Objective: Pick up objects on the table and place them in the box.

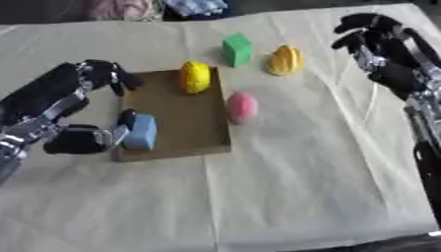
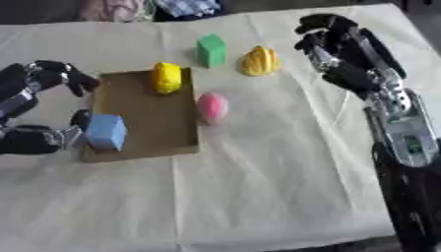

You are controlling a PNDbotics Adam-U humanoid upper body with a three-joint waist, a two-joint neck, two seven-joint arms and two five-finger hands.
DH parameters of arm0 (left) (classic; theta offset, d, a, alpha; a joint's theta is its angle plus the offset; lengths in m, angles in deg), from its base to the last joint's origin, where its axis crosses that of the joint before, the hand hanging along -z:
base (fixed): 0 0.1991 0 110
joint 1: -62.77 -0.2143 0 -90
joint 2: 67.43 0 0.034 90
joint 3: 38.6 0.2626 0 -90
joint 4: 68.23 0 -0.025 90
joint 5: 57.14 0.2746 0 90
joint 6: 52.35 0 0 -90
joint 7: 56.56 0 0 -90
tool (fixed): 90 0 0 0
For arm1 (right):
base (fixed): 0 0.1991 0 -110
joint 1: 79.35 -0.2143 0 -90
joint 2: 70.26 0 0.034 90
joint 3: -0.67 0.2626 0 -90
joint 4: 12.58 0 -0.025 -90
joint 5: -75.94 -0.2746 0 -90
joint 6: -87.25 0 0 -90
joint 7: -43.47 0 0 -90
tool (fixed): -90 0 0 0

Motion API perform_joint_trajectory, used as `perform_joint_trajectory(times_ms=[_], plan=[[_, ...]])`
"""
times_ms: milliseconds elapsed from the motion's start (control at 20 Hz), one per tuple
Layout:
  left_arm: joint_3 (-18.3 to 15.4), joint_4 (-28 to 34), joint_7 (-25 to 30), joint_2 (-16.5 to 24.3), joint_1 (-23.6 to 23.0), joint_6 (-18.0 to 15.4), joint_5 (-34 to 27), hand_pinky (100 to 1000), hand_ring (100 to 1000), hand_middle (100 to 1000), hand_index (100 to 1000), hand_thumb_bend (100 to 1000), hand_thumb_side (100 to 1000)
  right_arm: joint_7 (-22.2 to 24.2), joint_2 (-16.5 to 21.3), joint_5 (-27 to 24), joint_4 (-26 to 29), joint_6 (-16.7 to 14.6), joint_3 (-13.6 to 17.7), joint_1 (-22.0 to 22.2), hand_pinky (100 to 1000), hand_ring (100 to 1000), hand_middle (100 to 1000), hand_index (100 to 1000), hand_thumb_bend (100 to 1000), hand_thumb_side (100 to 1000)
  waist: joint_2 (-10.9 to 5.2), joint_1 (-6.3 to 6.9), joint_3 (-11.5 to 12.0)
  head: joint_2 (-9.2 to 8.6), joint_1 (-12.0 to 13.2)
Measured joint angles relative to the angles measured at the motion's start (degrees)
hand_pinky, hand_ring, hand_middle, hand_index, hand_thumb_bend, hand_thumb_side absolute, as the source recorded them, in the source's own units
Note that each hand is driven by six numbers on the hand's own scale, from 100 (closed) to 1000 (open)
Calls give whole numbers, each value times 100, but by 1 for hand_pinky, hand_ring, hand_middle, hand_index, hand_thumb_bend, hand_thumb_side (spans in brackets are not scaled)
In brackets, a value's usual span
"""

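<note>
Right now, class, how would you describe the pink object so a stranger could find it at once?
Find the flat brown box on the cloth-covered table. Just outside its right edge lies the pink object, a small rounded egg shape. It is the only pink thing; the yellow object, green block and orange object lie farther back.

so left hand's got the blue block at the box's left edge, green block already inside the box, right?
Not quite. The left hand is open beside the blue block at the box left edge, and the green block stands on the table beyond the box, per the left eye view.
</note>
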Motion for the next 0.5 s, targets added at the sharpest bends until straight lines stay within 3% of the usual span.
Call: perform_joint_trajectory(times_ms=[50, 100, 150, 250, 500], plan=[[-36, 1, -74, -85, -93, -32, -135, 717, 589, 618, 816, 100, 463, 173, 70, 41, -169, -253, -41, -196, 832, 713, 758, 855, 100, 303, 0, 0, 23, 0, -24], [-76, 1, -143, -182, -178, -56, -255, 716, 588, 616, 815, 100, 469, 354, 133, 83, -365, -511, -85, -389, 833, 724, 760, 864, 100, 385, 0, -5, 45, 0, -48], [-119, 1, -209, -288, -260, -70, -374, 714, 584, 611, 814, 100, 488, 540, 184, 132, -590, -772, -126, -588, 835, 730, 773, 870, 100, 256, 0, -9, 67, 0, -75], [-211, 1, -334, -510, -415, -72, -562, 711, 580, 607, 812, 100, 505, 851, 228, 283, -1101, -1215, -185, -975, 838, 743, 785, 882, 100, 228, 0, -21, 121, 0, -122], [-431, 1, -605, -1043, -689, -26, -785, 706, 572, 598, 810, 100, 532, 715, 203, 1081, -2435, -1336, -114, -1698, 846, 773, 818, 910, 100, 198, -1, -25, 282, 0, -232]])
